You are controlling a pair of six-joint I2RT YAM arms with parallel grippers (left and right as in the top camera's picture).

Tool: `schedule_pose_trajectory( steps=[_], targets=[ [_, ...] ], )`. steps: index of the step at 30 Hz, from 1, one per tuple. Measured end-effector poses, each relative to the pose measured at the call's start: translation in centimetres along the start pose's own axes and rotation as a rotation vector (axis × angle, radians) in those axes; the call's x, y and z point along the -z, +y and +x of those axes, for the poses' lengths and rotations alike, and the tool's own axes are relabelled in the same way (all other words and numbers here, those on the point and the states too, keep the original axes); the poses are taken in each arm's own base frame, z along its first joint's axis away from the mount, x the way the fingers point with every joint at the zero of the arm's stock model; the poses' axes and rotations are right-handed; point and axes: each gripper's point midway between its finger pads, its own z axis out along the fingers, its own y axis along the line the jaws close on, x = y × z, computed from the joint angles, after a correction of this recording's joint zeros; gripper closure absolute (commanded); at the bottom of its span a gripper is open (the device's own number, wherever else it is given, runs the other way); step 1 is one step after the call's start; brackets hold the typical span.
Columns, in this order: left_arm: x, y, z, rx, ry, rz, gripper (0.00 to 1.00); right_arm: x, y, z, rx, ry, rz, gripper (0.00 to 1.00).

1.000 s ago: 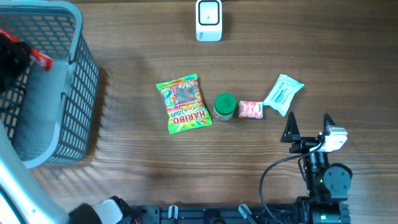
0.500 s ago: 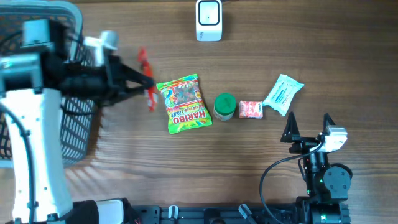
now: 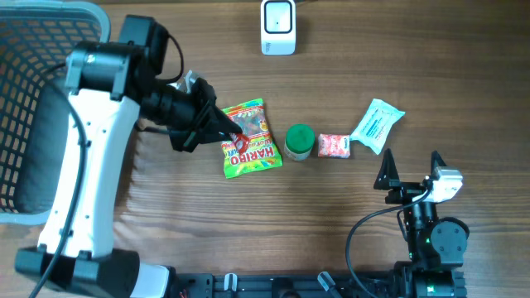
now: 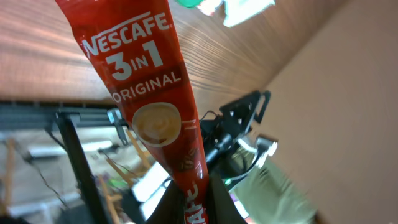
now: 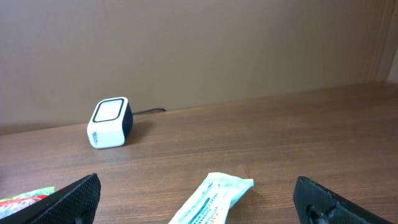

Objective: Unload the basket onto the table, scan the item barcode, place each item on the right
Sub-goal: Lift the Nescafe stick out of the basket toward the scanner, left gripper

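Sachet in left hand: red, white lettering, cream cup print. Bag beneath the hand: green-yellow, red letters. Jar beyond: green. Small packet: pink-red. Far packet: white, teal print. Scanner: white. Basket: grey-blue mesh. Tabletop: brown wood grain.

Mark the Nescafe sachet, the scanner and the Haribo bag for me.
Nescafe sachet (image 4: pixel 155 124), left wrist view, on the printed coffee cup.
scanner (image 3: pixel 278 25), overhead view, on its top face.
Haribo bag (image 3: pixel 251 122), overhead view, on its upper half.
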Motion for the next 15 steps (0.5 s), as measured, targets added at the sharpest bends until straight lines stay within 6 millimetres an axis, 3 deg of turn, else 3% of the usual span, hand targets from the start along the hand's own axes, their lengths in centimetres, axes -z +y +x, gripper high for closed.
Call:
schedule_pose_trajectory(
  steps=[4,11,12,15],
  targets=[
    [-1.1,0.6,-0.9,0.291,-0.020,-0.067,0.96,0.0,0.0,0.0,0.000,0.000,0.000,0.00],
    [-1.7,0.9,-0.7,0.665,-0.050,-0.096,0.96,0.0,0.0,0.0,0.000,0.000,0.000,0.00],
    [-1.7,0.9,-0.7,0.808,-0.058,-0.093,0.96,0.0,0.0,0.0,0.000,0.000,0.000,0.00],
    [-1.8,0.1,-1.4,1.001,-0.077,-0.051,0.96,0.0,0.0,0.0,0.000,0.000,0.000,0.01]
  ],
)
